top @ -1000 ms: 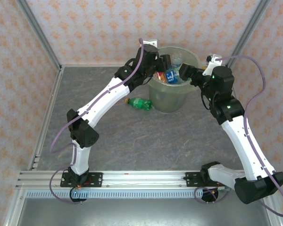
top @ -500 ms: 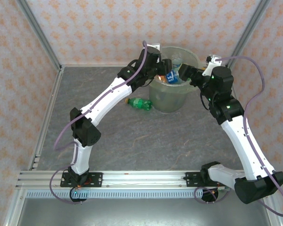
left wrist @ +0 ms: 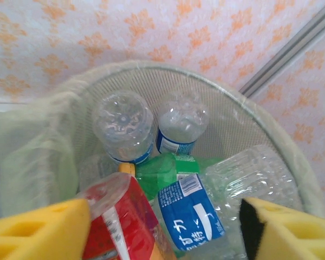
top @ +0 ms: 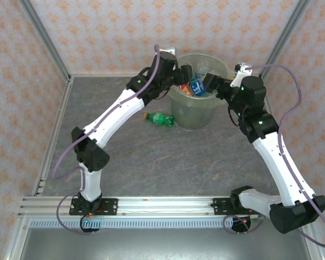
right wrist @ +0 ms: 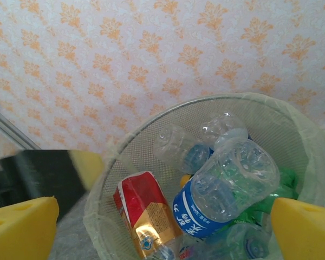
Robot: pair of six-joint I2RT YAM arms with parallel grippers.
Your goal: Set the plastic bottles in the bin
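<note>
Sitting far on the table (top: 151, 162), the bin (top: 192, 115) holds clear blue-labelled bottles (right wrist: 227, 173) and a red-and-gold can (right wrist: 143, 208); one blue label (left wrist: 192, 214) shows a barcode and unreadable white script. A green bottle (top: 160, 118) lies just left of the bin. Above, the left gripper (left wrist: 165, 216) and the right gripper (right wrist: 162, 227) gape wide, empty.

I see left arm (top: 115, 115), right arm (top: 278, 157): white shells, black joints | purple cables (top: 284, 67) trailing | finger pads (left wrist: 38, 230) yellow foam
</note>
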